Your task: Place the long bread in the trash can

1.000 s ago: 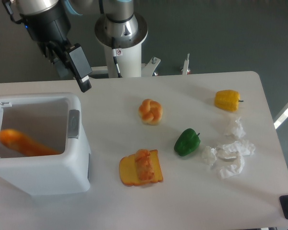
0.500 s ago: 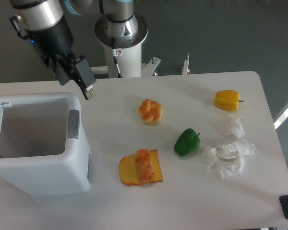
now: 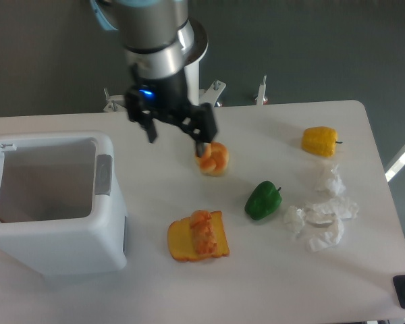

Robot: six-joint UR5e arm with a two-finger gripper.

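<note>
The white trash can (image 3: 106,223) stands at the left of the table with its lid open, and only its grey inside shows. The long bread is out of view; no part of it shows in the bin's opening or on the table. My gripper (image 3: 175,140) hangs over the middle of the table, to the right of the bin and just left of a small knotted bun (image 3: 215,159). It is open, fingers spread wide, with nothing between them.
A toast slice with topping (image 3: 197,236) lies near the bin's front right corner. A green pepper (image 3: 263,200), a yellow pepper (image 3: 320,140) and crumpled white paper (image 3: 322,217) occupy the right side. The robot base (image 3: 182,81) stands at the back edge.
One second ago the long bread was dropping into the bin; it has since vanished from view. The gripper has swung from above the bin's back rim rightward to the table's middle.
</note>
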